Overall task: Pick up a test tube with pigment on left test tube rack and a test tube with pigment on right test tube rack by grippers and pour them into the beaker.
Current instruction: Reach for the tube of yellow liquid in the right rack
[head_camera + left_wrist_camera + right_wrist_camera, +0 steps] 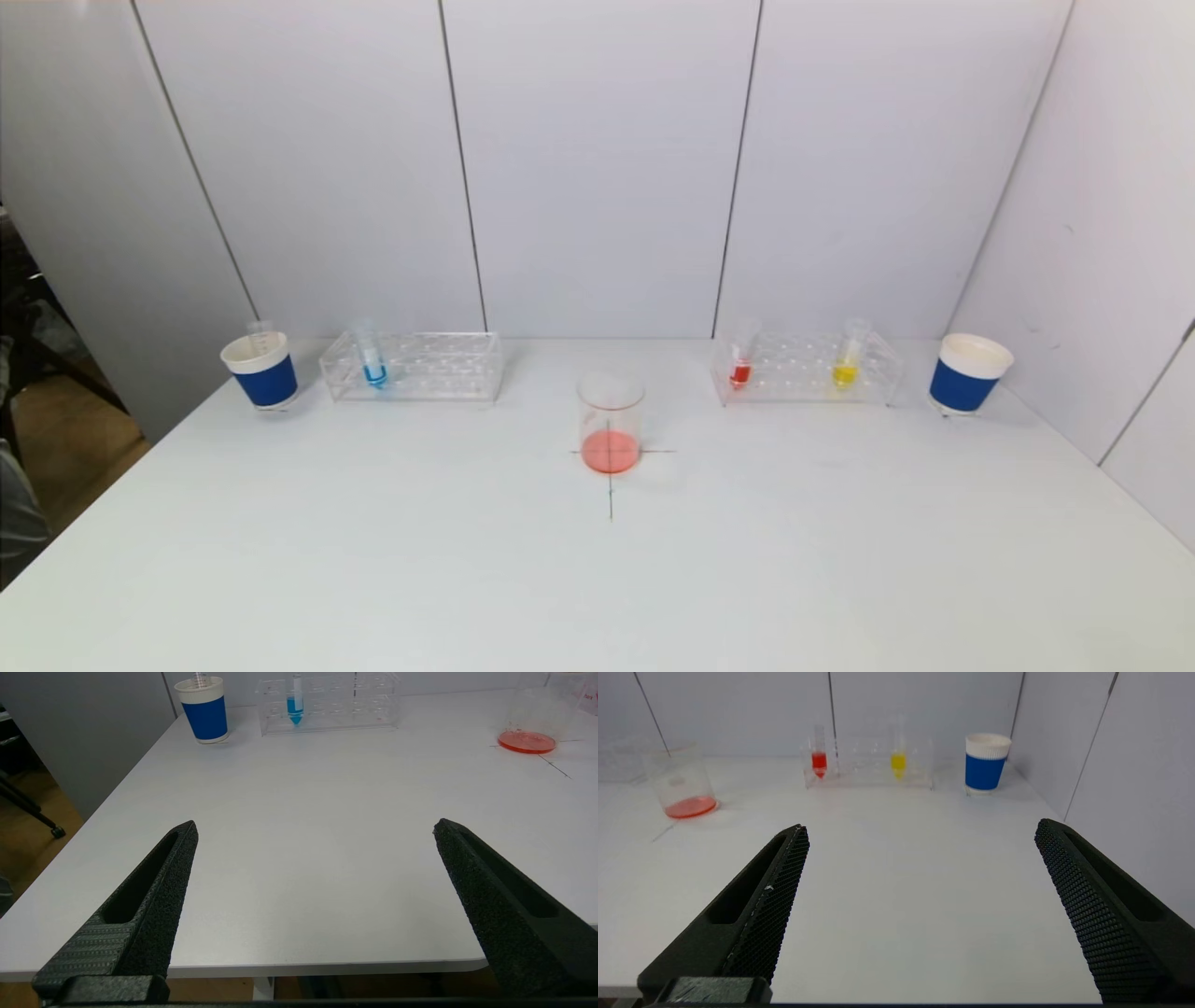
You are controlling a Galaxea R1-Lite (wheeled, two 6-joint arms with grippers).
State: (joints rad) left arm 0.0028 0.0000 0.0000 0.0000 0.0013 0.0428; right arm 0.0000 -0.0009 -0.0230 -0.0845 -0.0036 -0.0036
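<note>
beaker (611, 425) sits mid-table (597, 579), left rack (412, 367) behind it to the left with one tube (370, 355) in its left end, cup (260, 370) further left. right rack (807, 369) mirrors that, two tubes in it, another cup (968, 373) far right

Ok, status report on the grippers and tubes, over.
Left gripper and right gripper open, empty, near table edge. Blue tube, red tube, yellow tube racked. Path to beaker unobstructed.

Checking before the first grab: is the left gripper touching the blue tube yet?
Apart. The left wrist view shows the open left gripper near the table edge, the blue tube far beyond in its rack.
</note>
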